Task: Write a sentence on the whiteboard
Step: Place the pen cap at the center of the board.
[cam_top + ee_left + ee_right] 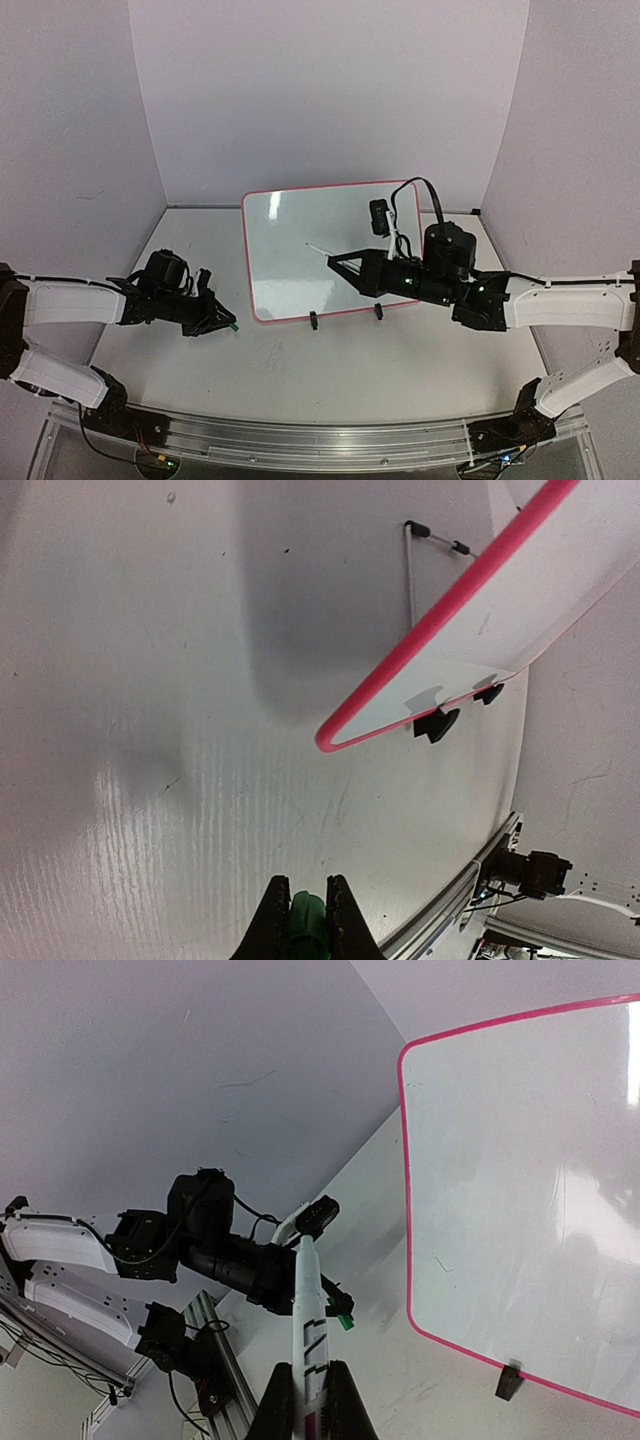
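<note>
whiteboard (pixel 290 250) stands at the far middle of the table (pixel 300 390). Its long axis runs left-right, roughly along the table's far edge. It sits on its long lower edge on two black clip feet (pixel 313 321), with the top leaning back onto a wire stand (pixel 410 575). The writing face points toward the near edge and the arms.

right gripper (pixel 334 259) is in front of the right half of the board, with its claw pinching a white marker (pixel 318 247). The marker's long axis runs along the board face, not into it, with the tip pointing at the table's left side. In the right wrist view the tip falls left of the pink frame, so it is off the surface.

left gripper (pixel 225 322) is low over the table's left side, clear of the board's lower left corner. Its claw is pressed together on a green cap (pixel 305 922), with the fingers pointing toward the table's middle.
</note>
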You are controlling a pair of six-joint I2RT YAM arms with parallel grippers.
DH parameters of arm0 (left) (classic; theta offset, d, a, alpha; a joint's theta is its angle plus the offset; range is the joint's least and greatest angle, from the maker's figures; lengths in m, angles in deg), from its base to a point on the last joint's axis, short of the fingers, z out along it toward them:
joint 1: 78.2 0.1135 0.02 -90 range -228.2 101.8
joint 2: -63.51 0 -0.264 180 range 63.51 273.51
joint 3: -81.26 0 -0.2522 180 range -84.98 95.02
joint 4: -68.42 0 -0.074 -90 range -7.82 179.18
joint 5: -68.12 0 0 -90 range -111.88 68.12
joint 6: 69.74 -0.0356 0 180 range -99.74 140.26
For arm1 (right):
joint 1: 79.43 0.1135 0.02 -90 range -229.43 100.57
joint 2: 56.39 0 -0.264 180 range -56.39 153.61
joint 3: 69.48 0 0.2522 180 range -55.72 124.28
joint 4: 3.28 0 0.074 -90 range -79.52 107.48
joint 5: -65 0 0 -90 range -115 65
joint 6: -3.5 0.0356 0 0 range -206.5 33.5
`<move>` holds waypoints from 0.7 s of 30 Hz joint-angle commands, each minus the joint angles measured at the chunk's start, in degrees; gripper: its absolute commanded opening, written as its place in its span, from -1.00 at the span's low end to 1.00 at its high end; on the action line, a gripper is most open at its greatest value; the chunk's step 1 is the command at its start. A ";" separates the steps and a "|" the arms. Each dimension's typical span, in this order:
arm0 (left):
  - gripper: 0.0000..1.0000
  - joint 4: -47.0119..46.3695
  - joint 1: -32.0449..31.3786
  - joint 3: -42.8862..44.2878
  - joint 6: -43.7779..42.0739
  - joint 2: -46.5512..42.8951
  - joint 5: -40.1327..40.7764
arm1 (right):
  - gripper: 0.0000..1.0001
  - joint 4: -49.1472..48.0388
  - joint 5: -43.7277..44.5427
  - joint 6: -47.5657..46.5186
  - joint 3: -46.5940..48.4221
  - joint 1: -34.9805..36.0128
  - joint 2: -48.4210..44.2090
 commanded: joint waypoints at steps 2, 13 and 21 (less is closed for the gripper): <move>-0.98 -0.34 -1.68 0.35 -1.82 5.30 1.72 | -1.00 2.96 0.71 -2.10 2.45 0.01 1.17; -0.56 0.64 -2.01 3.01 -4.30 11.99 2.04 | -1.00 5.77 0.93 -2.84 4.14 0.09 3.09; -0.20 3.09 -2.01 4.53 -5.15 12.36 3.99 | -1.00 7.06 1.16 -3.47 5.42 0.28 3.75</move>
